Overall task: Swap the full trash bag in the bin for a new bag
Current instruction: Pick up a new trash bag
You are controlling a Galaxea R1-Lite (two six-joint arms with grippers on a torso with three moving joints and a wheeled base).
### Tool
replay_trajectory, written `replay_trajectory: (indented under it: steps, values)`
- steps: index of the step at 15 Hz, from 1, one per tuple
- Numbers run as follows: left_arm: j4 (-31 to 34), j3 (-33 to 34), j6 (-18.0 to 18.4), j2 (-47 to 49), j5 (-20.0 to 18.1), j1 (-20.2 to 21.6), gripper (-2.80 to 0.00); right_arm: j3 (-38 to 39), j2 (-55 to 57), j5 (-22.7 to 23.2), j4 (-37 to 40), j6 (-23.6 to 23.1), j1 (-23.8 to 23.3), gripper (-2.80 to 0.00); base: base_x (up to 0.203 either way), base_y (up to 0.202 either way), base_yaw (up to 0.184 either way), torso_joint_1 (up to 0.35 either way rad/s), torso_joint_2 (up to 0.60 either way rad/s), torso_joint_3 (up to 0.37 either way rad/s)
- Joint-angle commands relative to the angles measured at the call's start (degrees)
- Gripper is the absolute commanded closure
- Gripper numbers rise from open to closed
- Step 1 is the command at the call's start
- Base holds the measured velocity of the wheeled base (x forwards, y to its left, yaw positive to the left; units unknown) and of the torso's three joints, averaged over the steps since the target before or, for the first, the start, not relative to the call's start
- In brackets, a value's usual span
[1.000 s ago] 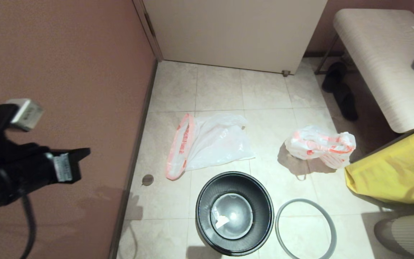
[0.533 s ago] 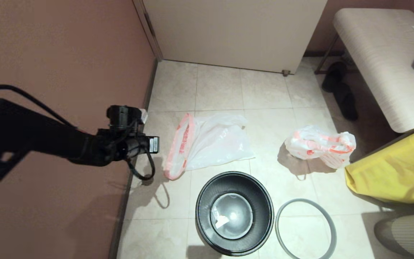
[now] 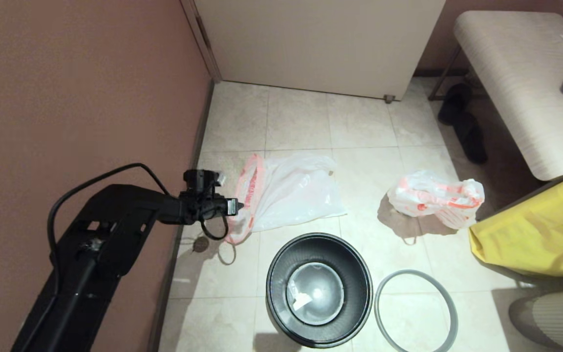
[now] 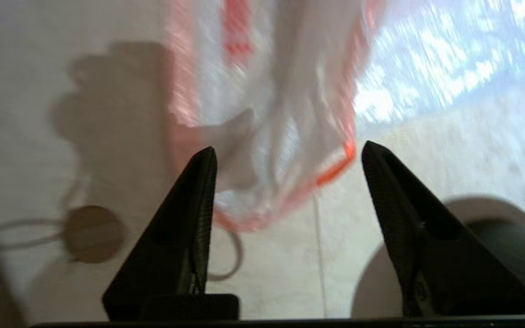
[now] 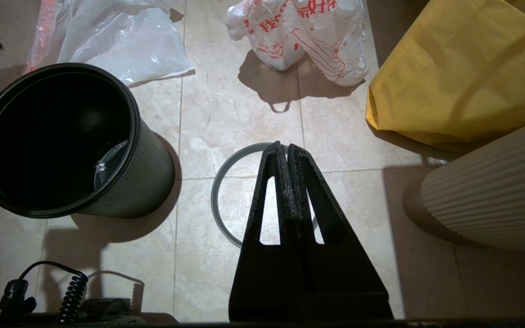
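Note:
The new bag [image 3: 296, 193] lies limp and flat on the floor tiles, its orange-pink band toward the wall. My left gripper [image 3: 233, 207] hovers low over the near corner of that band, open; in the left wrist view my left gripper [image 4: 288, 148] has the new bag [image 4: 267, 100] just beyond its fingertips, apart from them. The black bin [image 3: 281, 264] stands unlined, its grey hoop rim [image 3: 450, 303] lying beside it. The full trash bag [image 3: 435, 198] sits bunched to the right. My right gripper [image 5: 286, 146] is shut on nothing above the hoop rim [image 5: 219, 182].
A brown wall [image 3: 81, 98] runs close on the left, with a round floor drain [image 3: 201, 244] at its foot. A yellow fabric bag [image 3: 530, 234], a ribbed pale object [image 3: 555, 318], a bench [image 3: 516, 83] and black shoes [image 3: 465, 127] crowd the right side.
My left arm has swung down and forward from high beside the wall to the new bag's banded end, and its fingers have opened. The right arm and the objects have not moved.

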Motion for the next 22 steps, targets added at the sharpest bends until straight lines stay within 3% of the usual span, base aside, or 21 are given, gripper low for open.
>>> replay_trajectory:
  steps: [1, 4, 9, 13, 14, 22]
  values:
    - [-0.3, -0.7, -0.1, 4.7, -3.6, -0.6, -2.8, 0.0, 0.1, 0.0, 0.0, 0.0, 0.0, 0.0, 0.0, 0.0, 0.0, 0.0, 0.0, 0.0]
    - [-2.9, -0.8, -0.3, 6.2, -8.6, -1.2, -2.8, 0.0, 0.1, 0.0, 0.0, 0.0, 0.0, 0.0, 0.0, 0.0, 0.0, 0.0, 0.0, 0.0]
    - [-11.9, -1.2, -0.1, 12.1, -11.3, -1.4, -2.8, 0.0, 0.0, 0.0, 0.0, 0.0, 0.0, 0.0, 0.0, 0.0, 0.0, 0.0, 0.0, 0.0]
    - [-14.4, -1.2, 0.0, 14.4, -13.0, -2.1, -2.8, 0.0, 0.1, 0.0, 0.0, 0.0, 0.0, 0.0, 0.0, 0.0, 0.0, 0.0, 0.0, 0.0]
    - [-15.2, -1.2, 0.0, 14.8, -13.0, -2.2, 0.0, 0.0, 0.1, 0.0, 0.0, 0.0, 0.0, 0.0, 0.0, 0.0, 0.0, 0.0, 0.0, 0.0]
    - [-18.1, -1.2, 0.0, 15.4, -13.8, -2.3, 0.0, 0.0, 0.1, 0.0, 0.0, 0.0, 0.0, 0.0, 0.0, 0.0, 0.0, 0.0, 0.0, 0.0]
